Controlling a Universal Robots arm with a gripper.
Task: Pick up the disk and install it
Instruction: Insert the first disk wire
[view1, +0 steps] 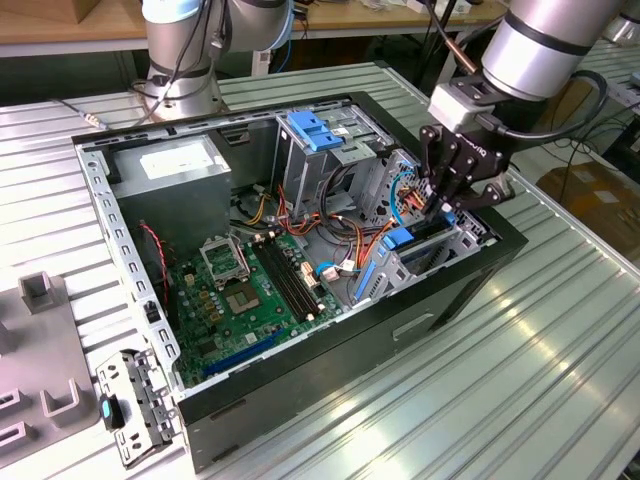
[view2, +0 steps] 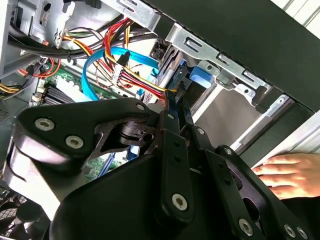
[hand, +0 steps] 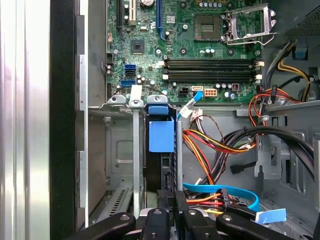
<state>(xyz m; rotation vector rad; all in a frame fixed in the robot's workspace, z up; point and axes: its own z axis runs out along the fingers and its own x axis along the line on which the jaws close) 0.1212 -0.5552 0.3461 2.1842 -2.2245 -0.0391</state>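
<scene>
Gripping: jaws of the gripper (view1: 452, 200) almost shut, pinching the thin top edge of the disk (hand: 161, 165) from both sides.
Fingers: black, close together, one on each side of the blue rail in the second wrist view (view2: 172, 107).
Disk: standing on its edge, pushed down into the narrow metal slot at the front corner of the computer case (view1: 300, 370), on the exterior view's right.
Blue tab: at the far end of the disk in the first wrist view, sticking up over the slot's rim (hand: 161, 135).
Slot walls: grey metal, just beside the disk on both sides.
Cables: red, orange and yellow wires (hand: 215, 145) just beside the slot, with a flat blue cable (hand: 220, 192) curling right by the gripper.
Motherboard: green, lying flat on the floor of the case (view1: 250, 290), past the slot and the wires.
Tall cage: near the back wall of the case, with a blue bracket (view1: 315, 130) on top.
Power box: big and grey with a white sticker (view1: 175, 180), in the back corner of the case on the exterior view's left.
Arm: silver and thick (view1: 545, 40), reaching down over the case's front edge.
Hand: a person's hand (view2: 282, 172) resting flat just outside the case, seen in the second wrist view.
Table: silver metal slats (view1: 520, 380) under the case.
Loose metal part: small, with a blue clip (view1: 140, 405), on the table by the near corner of the case.
</scene>
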